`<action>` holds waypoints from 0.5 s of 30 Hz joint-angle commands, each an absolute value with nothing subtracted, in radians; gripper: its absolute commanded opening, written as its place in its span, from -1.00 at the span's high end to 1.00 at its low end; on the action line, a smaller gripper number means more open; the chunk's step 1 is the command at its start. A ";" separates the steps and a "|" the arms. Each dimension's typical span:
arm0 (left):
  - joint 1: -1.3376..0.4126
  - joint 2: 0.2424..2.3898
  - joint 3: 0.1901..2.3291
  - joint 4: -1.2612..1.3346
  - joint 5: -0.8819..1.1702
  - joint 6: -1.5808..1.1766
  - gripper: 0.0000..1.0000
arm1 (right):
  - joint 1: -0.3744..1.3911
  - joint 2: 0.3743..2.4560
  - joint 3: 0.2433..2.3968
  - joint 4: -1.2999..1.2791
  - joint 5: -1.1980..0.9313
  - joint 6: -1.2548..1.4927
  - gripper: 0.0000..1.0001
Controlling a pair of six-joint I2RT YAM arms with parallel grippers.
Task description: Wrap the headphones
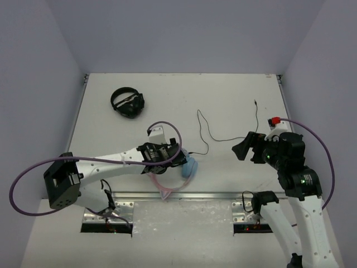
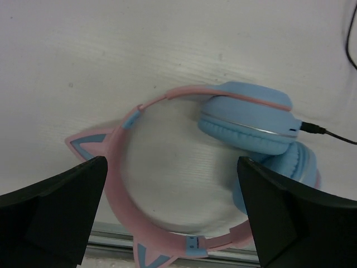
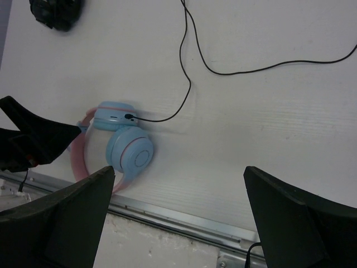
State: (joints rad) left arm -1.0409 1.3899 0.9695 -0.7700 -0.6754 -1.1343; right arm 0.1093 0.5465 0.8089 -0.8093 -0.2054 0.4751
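Note:
The headphones lie folded near the table's front edge, with a pink cat-ear headband and light blue ear cups. Their thin black cable is plugged into one cup and runs in loose loops over the table to the back right. My left gripper hangs open just above the headband, jaws either side of it and touching nothing. My right gripper is open and empty, to the right of the headphones above bare table. The headphones and cable also show in the right wrist view.
All-black headphones lie at the back left and show in the right wrist view. A metal rail runs along the table's front edge, close to the pink headband. Walls enclose the table on three sides.

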 commanded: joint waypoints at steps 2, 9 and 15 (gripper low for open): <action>-1.086 1.371 0.875 -0.827 -0.733 -1.354 -1.00 | 0.117 0.523 0.836 -0.772 -0.218 0.469 -0.98; -1.143 1.414 0.707 -0.776 -0.628 -1.520 -0.92 | 0.115 0.515 0.805 -0.746 -0.271 0.486 -0.98; -1.144 1.505 0.678 -0.738 -0.617 -1.557 -0.63 | 0.115 0.523 0.799 -0.729 -0.305 0.502 -0.98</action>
